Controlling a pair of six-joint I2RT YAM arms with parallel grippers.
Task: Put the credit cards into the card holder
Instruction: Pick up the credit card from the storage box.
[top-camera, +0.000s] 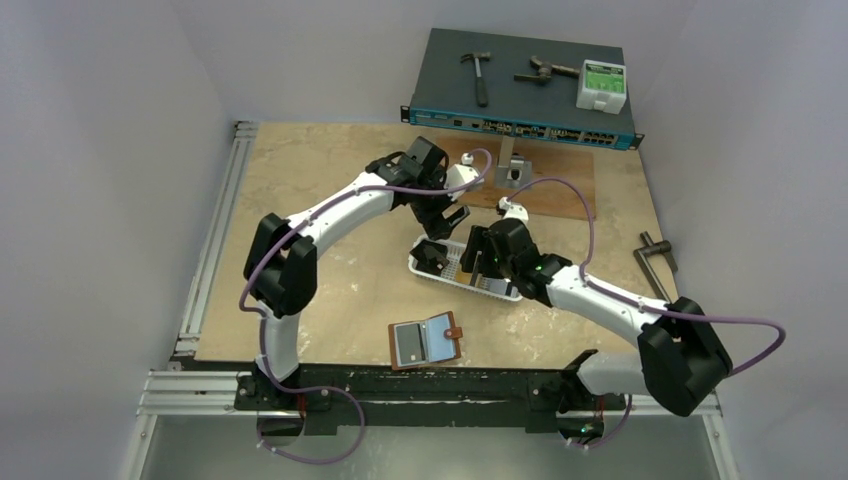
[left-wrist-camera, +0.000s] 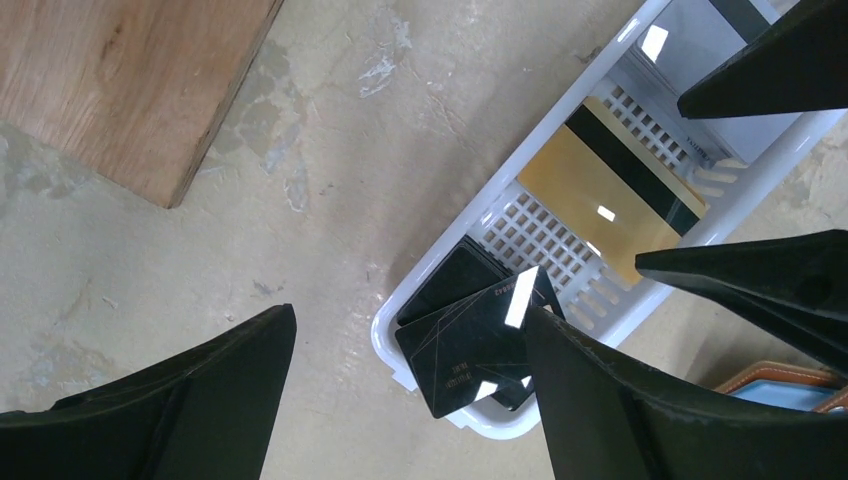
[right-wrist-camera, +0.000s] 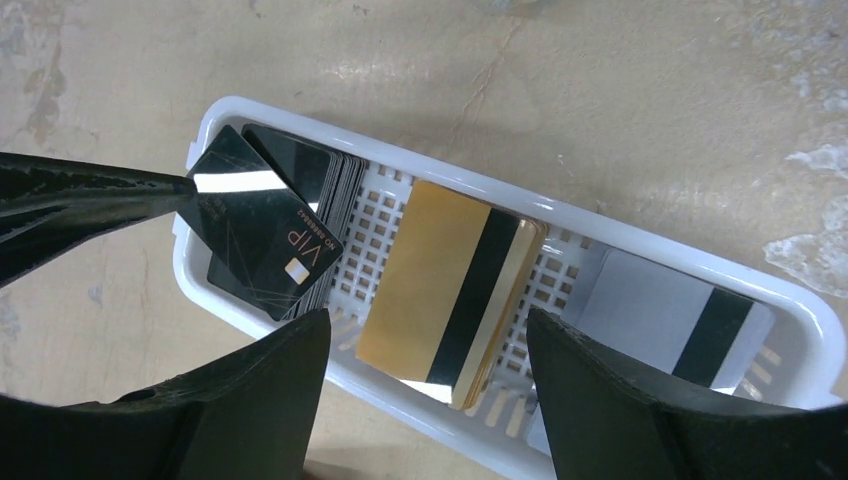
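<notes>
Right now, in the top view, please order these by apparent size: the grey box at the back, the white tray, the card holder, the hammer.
1. grey box
2 and 3. white tray and card holder: too close to rank; the tray looks longer but is partly covered.
4. hammer

Glossy black plastic on the black cards (right-wrist-camera: 262, 232) at the left end of the tray (right-wrist-camera: 560, 205), throwing off bright glare! Beside them the gold card (right-wrist-camera: 440, 290) has a satin metallic sheen and a dull black stripe. The pale grey card (right-wrist-camera: 650, 300) looks smooth and glossy. The tray is white moulded plastic, faintly shiny. The bench (right-wrist-camera: 600, 80) is mottled beige, stone-like, matt and scuffed. On the far side lies a wood board (left-wrist-camera: 120, 80), bare grain. Near the front sits the card holder (top-camera: 427, 341), brown leather. On the right hand (right-wrist-camera: 428, 330), the fingers (right-wrist-camera: 230, 410) look like matt black plastic.
</notes>
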